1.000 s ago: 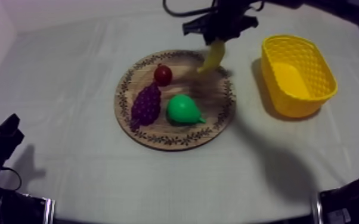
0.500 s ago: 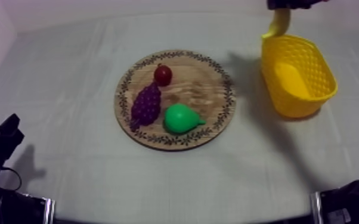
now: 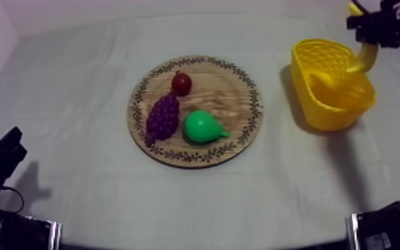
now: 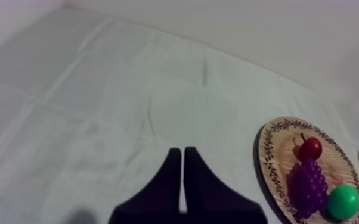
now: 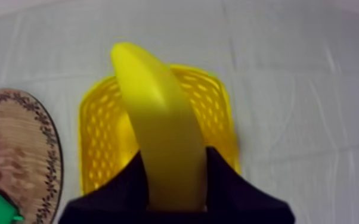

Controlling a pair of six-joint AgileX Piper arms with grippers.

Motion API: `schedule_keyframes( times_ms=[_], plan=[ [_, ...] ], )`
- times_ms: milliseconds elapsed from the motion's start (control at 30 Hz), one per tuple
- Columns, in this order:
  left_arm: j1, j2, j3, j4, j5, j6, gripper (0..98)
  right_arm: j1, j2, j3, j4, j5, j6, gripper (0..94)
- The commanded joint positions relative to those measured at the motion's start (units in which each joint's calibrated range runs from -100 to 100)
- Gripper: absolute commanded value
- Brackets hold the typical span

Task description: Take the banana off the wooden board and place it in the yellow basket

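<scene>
The yellow banana (image 3: 364, 58) hangs above the far right rim of the yellow basket (image 3: 332, 100), with my right gripper (image 3: 374, 28) shut on its middle. From the right wrist, the banana (image 5: 158, 119) stands between the two black fingers of that gripper (image 5: 175, 156), directly over the basket (image 5: 98, 137). The round wooden board (image 3: 242, 100) lies mid-table and bears a small red fruit (image 3: 181, 83), purple grapes (image 3: 162, 116) and a green pear (image 3: 202, 126). My left gripper (image 3: 4, 151) rests low at the left, and its fingers (image 4: 182, 179) lie together as a narrow wedge.
Bare cloth surrounds the board and the basket. The left wrist view takes in the board (image 4: 272, 156) with the small red fruit (image 4: 310, 148), grapes (image 4: 307, 186) and pear (image 4: 343, 201). Beside the basket in the right wrist view lies the board's edge (image 5: 24, 149).
My right gripper has carried the banana from above the board's far rim rightward, to over the basket's far right side. The left arm has stayed still.
</scene>
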Motion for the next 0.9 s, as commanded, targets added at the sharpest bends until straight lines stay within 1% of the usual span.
schedule_keyframes(
  times_ms=[0,200,433,867],
  plan=[
    [0.0,0.0,0.0,-0.01,0.0,0.0,0.1,0.3,0.7,2.5,0.6,-1.0,-0.5,23.1],
    [0.0,0.0,0.0,-0.01,0.0,0.0,0.1,1.2,5.3,3.7,1.9,-3.0,-1.9,23.2],
    [0.0,0.0,0.0,-0.01,0.0,0.0,0.1,1.9,11.6,2.3,2.5,-4.8,-2.8,23.3],
    [0.0,0.0,0.0,-0.01,0.0,0.0,0.1,-0.2,21.1,2.5,6.0,-6.4,-7.4,23.5]
  ],
)
